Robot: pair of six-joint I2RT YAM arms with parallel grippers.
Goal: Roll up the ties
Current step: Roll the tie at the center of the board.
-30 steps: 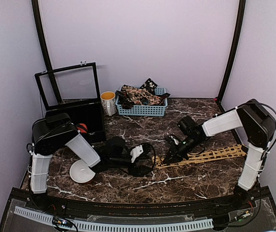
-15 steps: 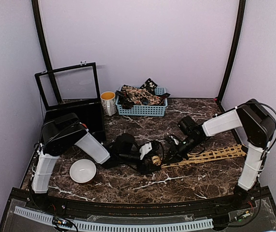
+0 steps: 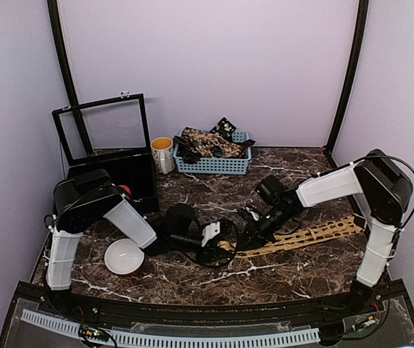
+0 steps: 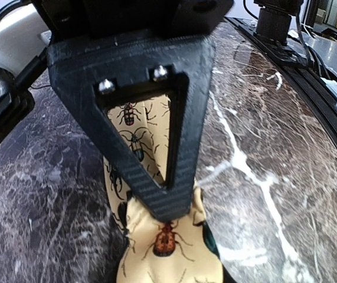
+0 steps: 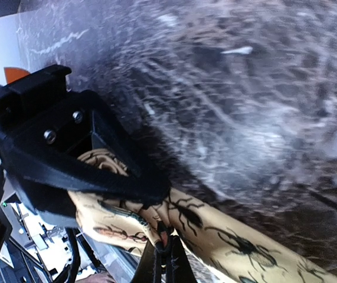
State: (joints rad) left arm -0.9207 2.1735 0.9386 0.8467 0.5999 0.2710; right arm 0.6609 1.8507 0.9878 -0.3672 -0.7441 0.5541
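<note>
tan tie (image 3: 301, 238) lies flat on the table (image 3: 192, 279), running from the right edge in to the middle, where its end is bunched up. right gripper (image 3: 252, 233) is pinched tight on the strip just behind the bunch, likely to anchor it and keep it taut. left gripper (image 3: 220, 245) sits over the bunched end, one finger on the cloth; cannot tell if it grips. looks like the roll's start. dark ties (image 3: 207, 141) wait in the basket (image 3: 214, 165).

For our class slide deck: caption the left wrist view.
Left gripper rests a finger on the beetle-print yellow tie on the marble table.
</note>
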